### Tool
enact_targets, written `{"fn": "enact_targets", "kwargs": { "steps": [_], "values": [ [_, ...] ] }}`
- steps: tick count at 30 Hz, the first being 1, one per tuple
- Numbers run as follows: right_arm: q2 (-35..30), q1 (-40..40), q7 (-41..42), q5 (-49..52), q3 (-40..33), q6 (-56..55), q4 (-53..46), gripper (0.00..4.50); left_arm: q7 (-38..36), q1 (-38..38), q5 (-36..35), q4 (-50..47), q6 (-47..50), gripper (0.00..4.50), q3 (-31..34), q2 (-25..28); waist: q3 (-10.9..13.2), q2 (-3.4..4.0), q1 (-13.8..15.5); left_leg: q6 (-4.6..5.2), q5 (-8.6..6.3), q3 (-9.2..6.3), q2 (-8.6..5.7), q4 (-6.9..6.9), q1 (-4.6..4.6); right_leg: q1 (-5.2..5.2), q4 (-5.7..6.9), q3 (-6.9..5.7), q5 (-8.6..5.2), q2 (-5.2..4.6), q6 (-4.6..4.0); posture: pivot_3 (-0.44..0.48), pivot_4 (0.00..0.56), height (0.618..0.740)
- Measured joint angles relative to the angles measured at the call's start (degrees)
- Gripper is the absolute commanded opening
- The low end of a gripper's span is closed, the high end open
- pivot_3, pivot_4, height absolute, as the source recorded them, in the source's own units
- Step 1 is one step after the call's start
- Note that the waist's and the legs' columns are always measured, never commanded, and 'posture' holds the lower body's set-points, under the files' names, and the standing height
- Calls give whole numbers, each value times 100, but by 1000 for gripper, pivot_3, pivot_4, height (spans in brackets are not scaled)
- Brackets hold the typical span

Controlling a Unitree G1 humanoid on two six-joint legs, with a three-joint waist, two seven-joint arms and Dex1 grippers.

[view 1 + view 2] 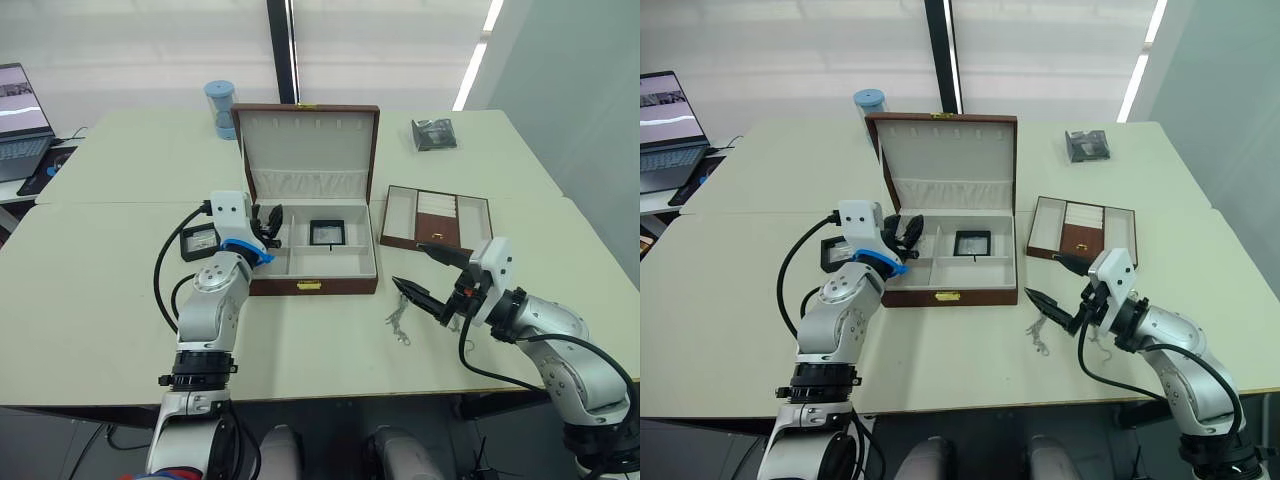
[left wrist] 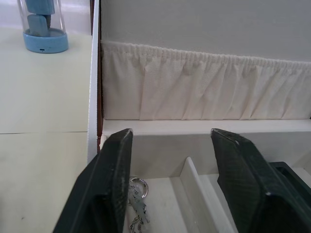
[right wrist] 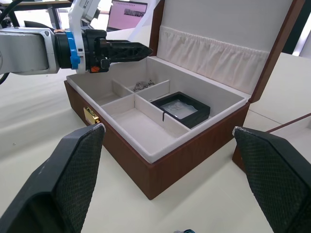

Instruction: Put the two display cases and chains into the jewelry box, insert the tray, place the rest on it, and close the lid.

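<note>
The left pincer (image 1: 268, 222) is held open and empty over the jewelry box (image 1: 314, 262), one display case (image 1: 327, 232) inside. The right pincer (image 1: 420, 276), spread wide, is poised above a chain (image 1: 399, 322) on the tabletop (image 1: 90, 300).

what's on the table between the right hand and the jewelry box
A chain lies on bare tabletop between the right hand and the jewelry box, in the left eye view.
</note>
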Motion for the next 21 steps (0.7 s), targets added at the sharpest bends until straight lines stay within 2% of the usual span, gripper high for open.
{"fn": "enact_targets", "kwargs": {
  "steps": [3, 15, 17, 21],
  "values": [
    [-1, -44, 4, 0, 0, 0, 1, 4500, -15, 1, -6, -2, 2, 4461, 0, -15, 0, 0, -2, 0, 0, 1, 0, 0, 0, 0, 0, 0, 0, 0, 0, 0, 150, 740],
    [-41, -140, 75, -1, -1, 0, 49, 4500, -472, 82, -182, -213, 363, 4461, -116, -21, 0, 0, -6, 0, 0, 3, 0, 0, 0, 0, 0, 1, 0, 0, 0, 0, 150, 740],
    [-110, -140, 141, 5, -51, 0, 123, 4500, -703, 212, -305, -410, 513, 4461, -144, 57, 0, 0, -10, 0, 0, 4, 2, 0, 0, -1, 0, 1, 0, 0, 0, 0, 150, 740],
    [-356, -126, 398, 108, -414, -45, 348, 4500, -1356, 506, -742, -889, 865, 4461, -81, 534, 0, 1, -11, 0, 0, 4, 3, 0, 1, -1, 0, 1, 0, 4, 0, 0, 150, 740]
  ]
}}
